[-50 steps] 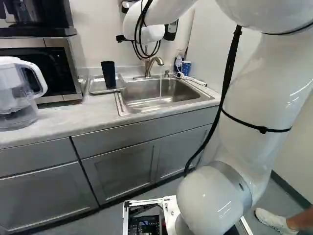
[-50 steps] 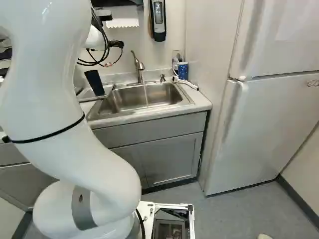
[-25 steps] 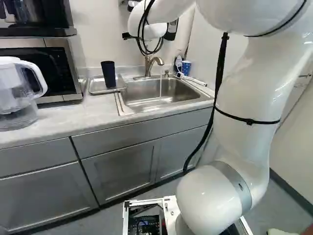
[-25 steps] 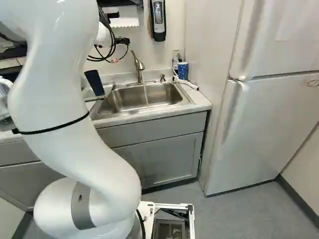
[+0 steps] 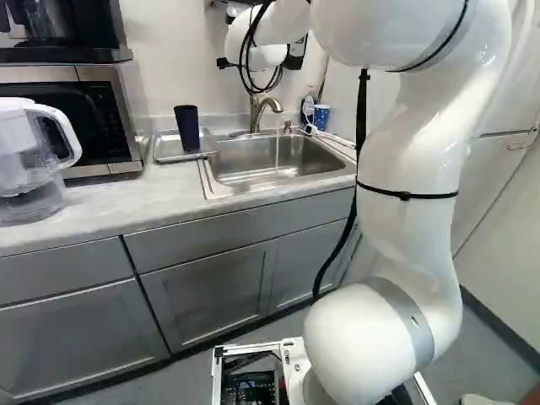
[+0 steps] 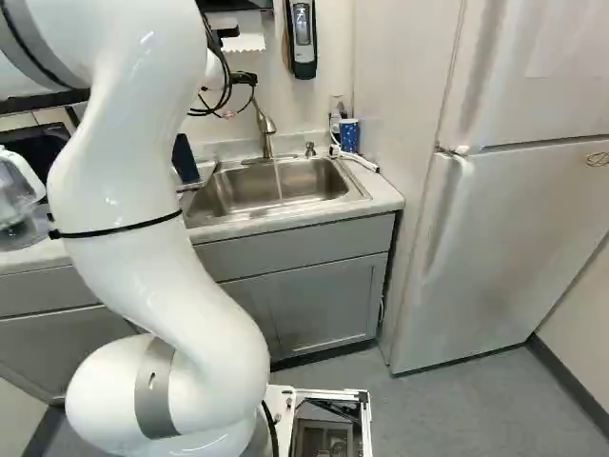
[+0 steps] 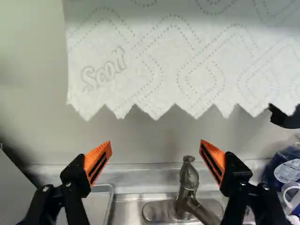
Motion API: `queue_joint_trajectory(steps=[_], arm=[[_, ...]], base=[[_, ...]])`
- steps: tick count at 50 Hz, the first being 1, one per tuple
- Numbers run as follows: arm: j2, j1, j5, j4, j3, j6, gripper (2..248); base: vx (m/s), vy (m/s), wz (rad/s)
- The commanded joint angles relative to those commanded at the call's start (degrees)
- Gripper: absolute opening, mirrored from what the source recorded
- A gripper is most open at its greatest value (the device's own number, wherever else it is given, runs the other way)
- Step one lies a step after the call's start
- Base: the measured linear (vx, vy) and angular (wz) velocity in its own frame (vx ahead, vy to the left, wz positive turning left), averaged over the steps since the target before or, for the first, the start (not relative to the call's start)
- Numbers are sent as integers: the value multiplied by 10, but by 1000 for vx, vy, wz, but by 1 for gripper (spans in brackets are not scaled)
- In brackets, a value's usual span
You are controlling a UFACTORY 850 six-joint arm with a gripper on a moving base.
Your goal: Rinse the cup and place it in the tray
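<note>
Wrist view shows the black, orange-padded gripper (image 7: pixel 156 143) released, its two fingers spread well apart, with a hanging white paper towel (image 7: pixel 154 61) ahead. At the left base view's middle, the dark, tapered cup (image 5: pixel 187 128) stands in the shallow metal tray (image 5: pixel 165 150), beside the stainless-steel sink (image 5: pixel 245 175), where water runs from the curved metal faucet (image 5: pixel 256 114).

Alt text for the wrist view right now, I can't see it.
Open gripper with orange pads, holding nothing, below a hanging white paper towel with a zigzag edge. Between the fingers, the sink's metal faucet shows; part of the metal tray is beside it.
</note>
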Motion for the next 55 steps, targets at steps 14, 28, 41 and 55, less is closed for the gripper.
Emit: queue_joint_trajectory(steps=[14,28,41,55], arm=[[-20,5,-10,0,-23,0,247],[-20,5,-26,0,-23,0,247],[-22,4,-32,0,-25,0,247],[-22,4,-41,1,-25,0,247]], base=[[0,0,0],[0,0,0],[0,0,0],[0,0,0]])
